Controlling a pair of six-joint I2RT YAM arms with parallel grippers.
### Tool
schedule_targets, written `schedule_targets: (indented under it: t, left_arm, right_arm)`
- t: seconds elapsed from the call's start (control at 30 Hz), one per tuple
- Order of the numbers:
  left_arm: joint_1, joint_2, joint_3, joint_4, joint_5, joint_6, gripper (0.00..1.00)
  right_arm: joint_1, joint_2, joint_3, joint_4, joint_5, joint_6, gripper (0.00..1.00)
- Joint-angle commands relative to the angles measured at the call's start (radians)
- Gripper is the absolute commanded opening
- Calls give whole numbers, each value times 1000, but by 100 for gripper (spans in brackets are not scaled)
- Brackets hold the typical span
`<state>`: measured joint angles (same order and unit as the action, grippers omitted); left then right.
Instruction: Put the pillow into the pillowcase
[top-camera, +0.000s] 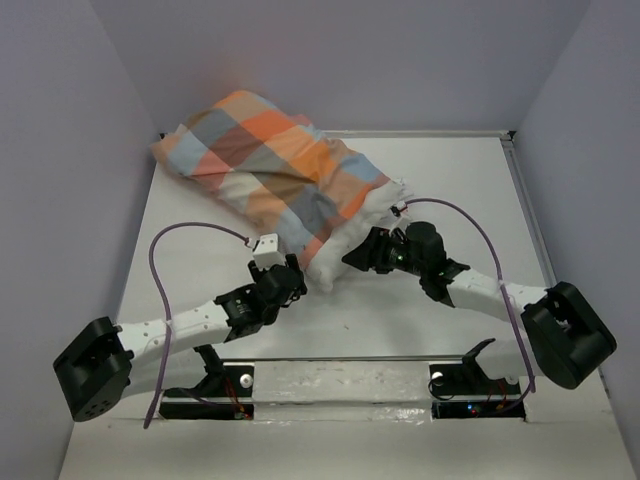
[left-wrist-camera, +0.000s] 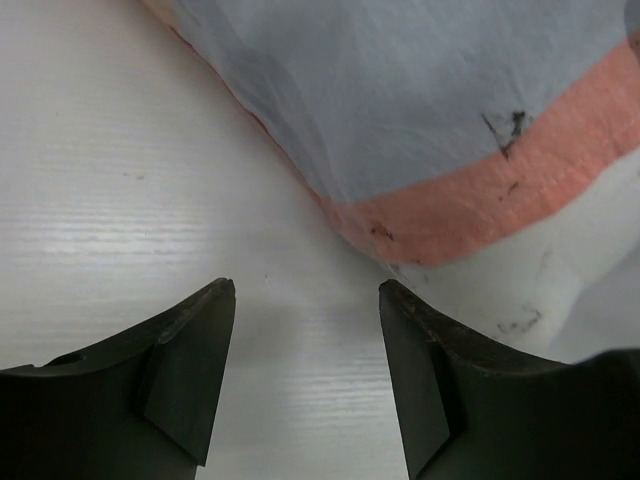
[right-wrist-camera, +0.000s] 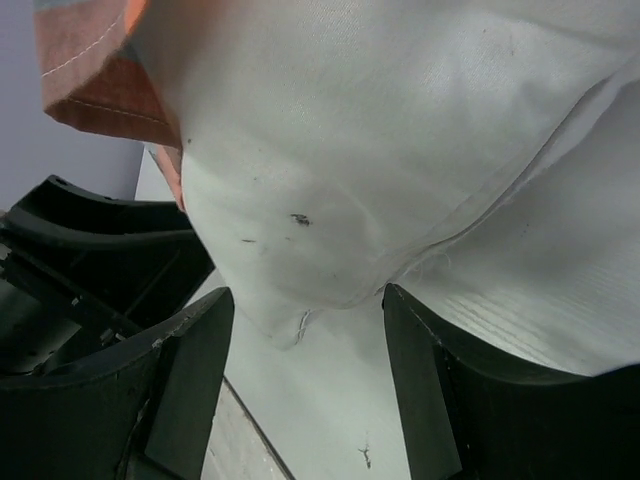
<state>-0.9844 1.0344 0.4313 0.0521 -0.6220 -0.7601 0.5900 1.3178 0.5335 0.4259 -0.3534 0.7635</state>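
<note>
The checked pillowcase lies at the back left of the table, puffed up. The white pillow sticks out of its near right end. In the left wrist view the pillowcase's blue cloth and orange hem lie just ahead of my left gripper, which is open over bare table, with the pillow at the right. My right gripper is open too, and a corner of the pillow hangs between its fingertips, touching neither. The pillowcase hem shows at top left.
Both grippers meet close together at the pillow's near end; the left one's black body fills the left of the right wrist view. Purple cables loop above both arms. Walls close in on the left, back and right, with a rail along the right edge.
</note>
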Motion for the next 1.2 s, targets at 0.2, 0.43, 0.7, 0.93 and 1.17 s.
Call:
schedule_targets:
  t: [0.2,0.43,0.7,0.93,1.17]
  left_arm:
    - [89,122,29,414,140,266,68]
    - [90,110,37,439,136,321,50]
    - [90,174,73,480,153,357,19]
    - [90,120,58,494,221,325,0]
    - [87,-20,-23,450,358,236,0]
  right_arm:
    - [34,87,97,22,47,-10,70]
    - [34,126,129,40,57,-12,71]
    - [45,189,154,105,70,19,58]
    - [45,182,180,119,100,26,9]
    - [45,158,210,93,195,-13,0]
